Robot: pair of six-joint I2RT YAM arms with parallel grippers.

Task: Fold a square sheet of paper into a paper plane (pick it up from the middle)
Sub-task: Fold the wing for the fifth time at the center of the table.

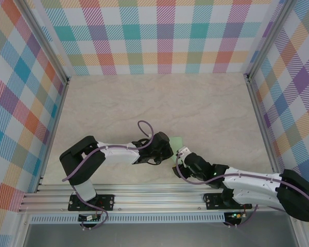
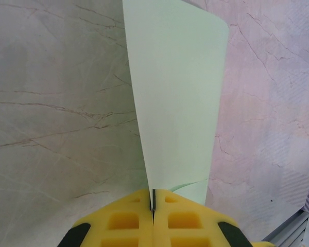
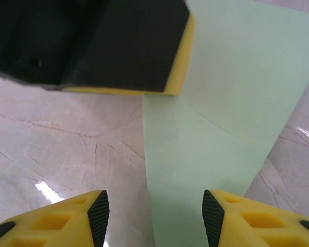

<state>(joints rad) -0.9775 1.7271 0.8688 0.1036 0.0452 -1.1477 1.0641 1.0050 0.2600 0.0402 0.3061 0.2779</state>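
Left gripper (image 2: 153,199): fingers pressed together on the near end of the square sheet of paper (image 2: 175,103), which extends away from the pinch, pale mint green and bowed, with a rounded far corner. Right gripper (image 3: 154,216): fingers parted to a moderate gap, the sheet lying in the gap; contact with either pad cannot be judged. A crease crosses the sheet in the right wrist view. Both grippers stand close together over the tabletop (image 1: 144,98), near the middle of its near edge, the sheet just beside them.
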